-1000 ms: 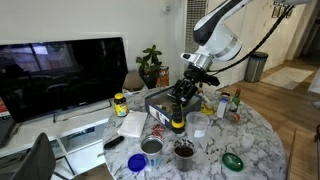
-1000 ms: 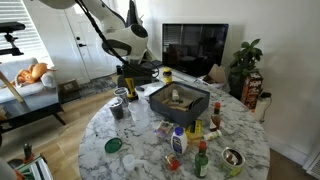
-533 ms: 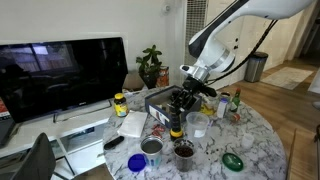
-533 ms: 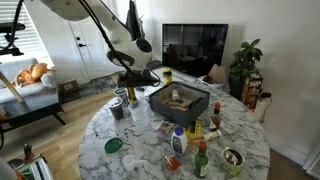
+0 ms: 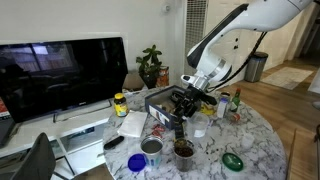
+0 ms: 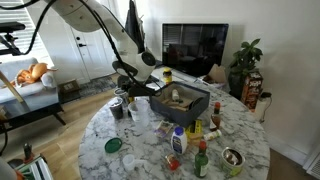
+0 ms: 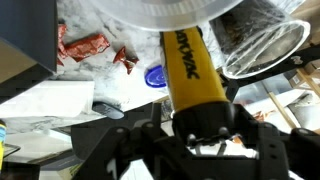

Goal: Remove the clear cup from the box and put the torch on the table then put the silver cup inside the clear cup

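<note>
Lower gently, steering the pincer clear of the clear cup (image 7: 262, 48), which sits just beyond the pincer and close beside the torch's far end. Opening, with the pincer (image 7: 195, 135) around the torch's dark end, apparently touching nothing else. Outside the box (image 5: 152, 100), low over the surface; cannot tell whether the tip touches down.

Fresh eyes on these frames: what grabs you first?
The black robot gripper opening around a yellow-bodied cylindrical torch fills the wrist view, with a clear plastic cup to its upper right. In an exterior view, the arm hangs over a cluttered round marble table, beside a dark square bin.
</note>
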You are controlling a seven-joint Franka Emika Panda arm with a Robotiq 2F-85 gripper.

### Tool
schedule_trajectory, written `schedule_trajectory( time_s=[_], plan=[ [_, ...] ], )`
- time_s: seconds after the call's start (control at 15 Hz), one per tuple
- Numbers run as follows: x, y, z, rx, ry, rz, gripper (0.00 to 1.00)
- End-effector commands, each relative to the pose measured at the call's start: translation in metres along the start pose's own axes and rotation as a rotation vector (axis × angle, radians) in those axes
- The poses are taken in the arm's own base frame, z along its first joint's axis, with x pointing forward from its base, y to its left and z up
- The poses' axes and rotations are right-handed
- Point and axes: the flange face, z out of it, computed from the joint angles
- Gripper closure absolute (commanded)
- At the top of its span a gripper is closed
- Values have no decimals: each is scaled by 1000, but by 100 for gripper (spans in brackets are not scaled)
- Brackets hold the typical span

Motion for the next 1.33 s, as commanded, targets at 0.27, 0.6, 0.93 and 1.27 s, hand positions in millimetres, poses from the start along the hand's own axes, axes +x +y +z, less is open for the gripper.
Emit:
schedule_trajectory(
  time_s=[0.27, 0.6, 0.93, 1.27],
  plan=[
    [32, -17, -43, -49, -9, -40, 0],
    [84, -38, -64, -82, -56, -78, 0],
    [116, -62, -1, -104, -255, -64, 0],
    [112, -64, 79, -163, -434, -39, 0]
  ],
)
